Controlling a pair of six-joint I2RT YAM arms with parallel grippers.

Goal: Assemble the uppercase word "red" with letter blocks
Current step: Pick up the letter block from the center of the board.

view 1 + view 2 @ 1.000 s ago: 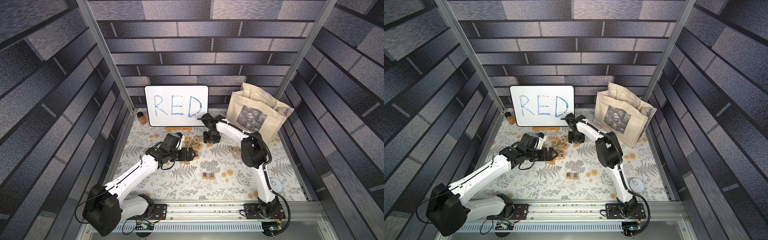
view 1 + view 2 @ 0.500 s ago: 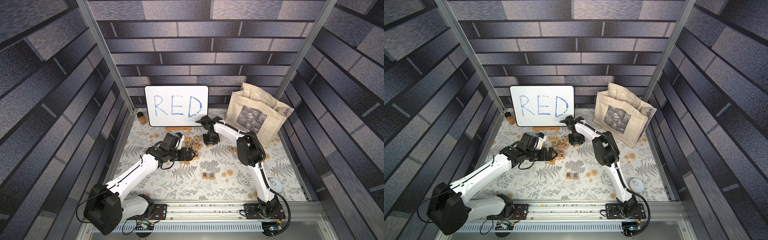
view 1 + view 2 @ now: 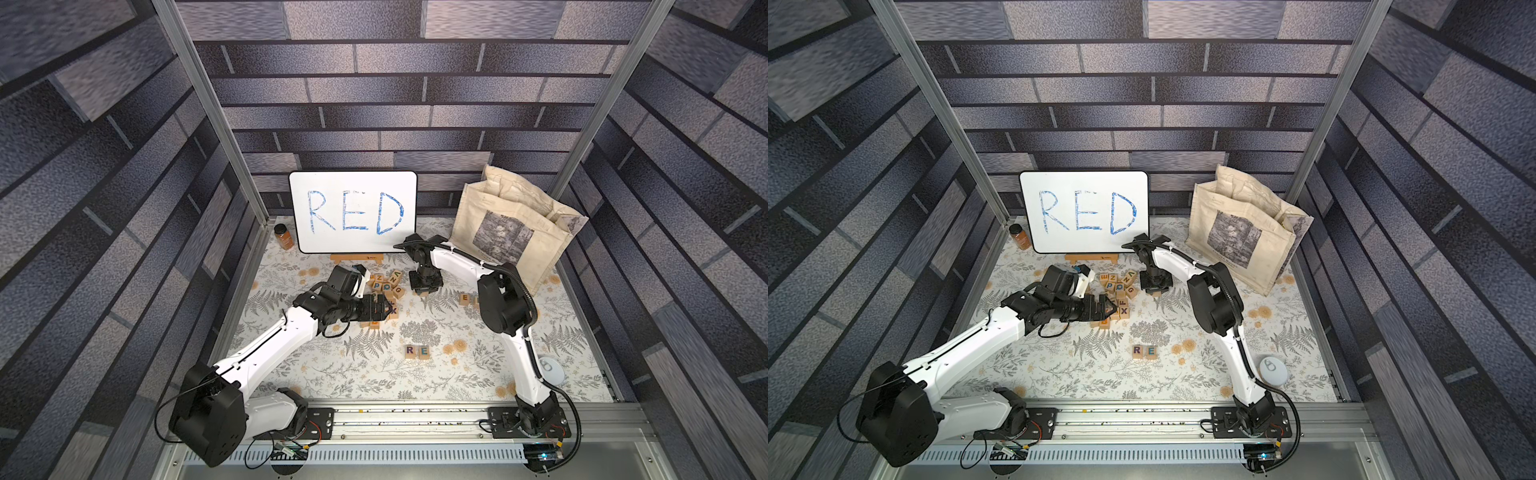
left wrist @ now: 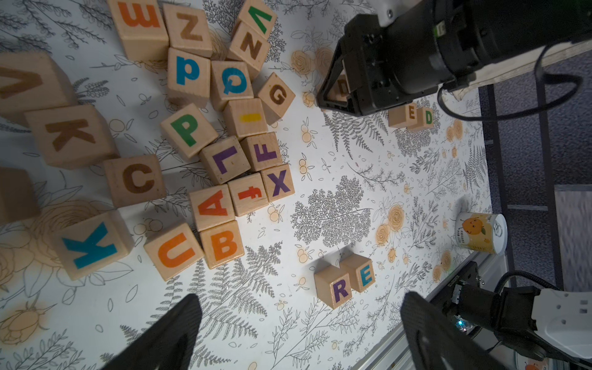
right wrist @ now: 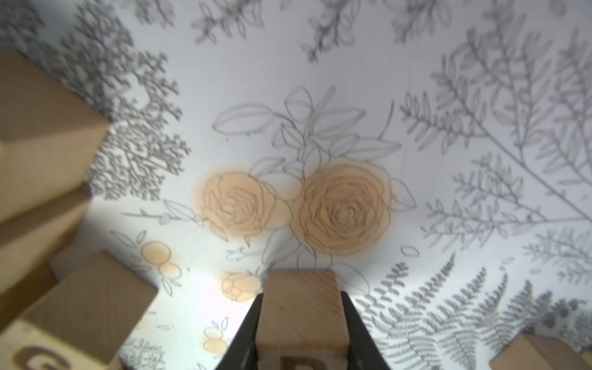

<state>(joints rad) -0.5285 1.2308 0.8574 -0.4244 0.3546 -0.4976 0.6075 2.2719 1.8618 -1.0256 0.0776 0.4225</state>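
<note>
Right gripper clamped tight on the D block, down at the floral mat. R block and E block touch each other, well apart from it, toward the bases. Left gripper spread wide, empty, over the loose block pile.

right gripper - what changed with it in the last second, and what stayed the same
The right gripper closed its jaws on the D block, just off the loose pile; its wrist moved down and a little sideways. The left gripper stayed open above the pile, and the R block and E block stayed side by side.
</note>
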